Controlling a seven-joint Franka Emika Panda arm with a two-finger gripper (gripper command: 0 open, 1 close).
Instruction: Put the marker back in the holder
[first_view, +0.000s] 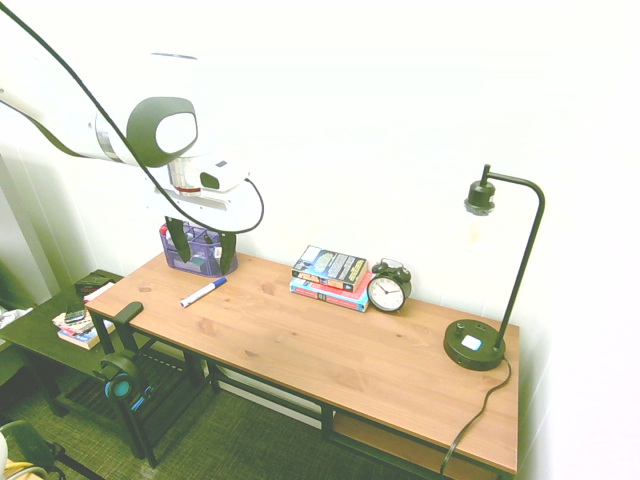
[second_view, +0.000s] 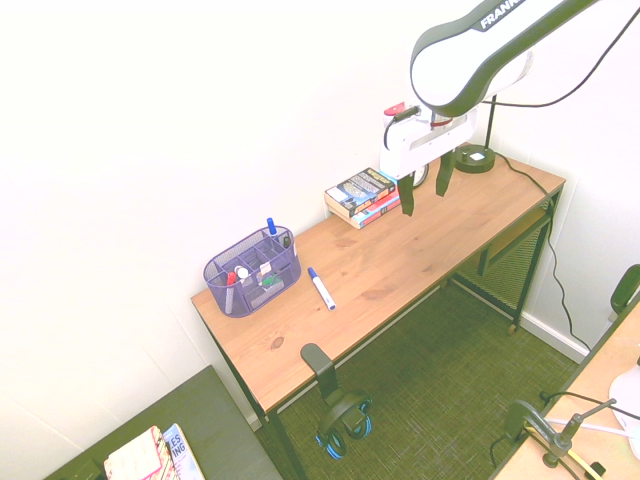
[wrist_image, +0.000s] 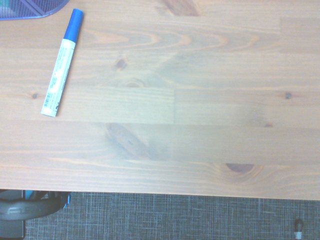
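White two-finger gripper (second_view: 425, 202) hangs open, empty — blue-capped white marker (second_view: 322, 290) below, toward the purple wire-mesh holder (second_view: 236, 301), cap toward the wall (second_view: 150, 120).

Under your claw (second_view: 425, 200) you have a wooden desk (second_view: 385, 255). Lower than the claw and off to one side lies the marker (second_view: 321, 289), the holder (second_view: 252, 272) beyond it; toward the wall, stacked books (first_view: 330, 278) and a clock (first_view: 388, 287); opposite the holder, a lamp (first_view: 474, 344).
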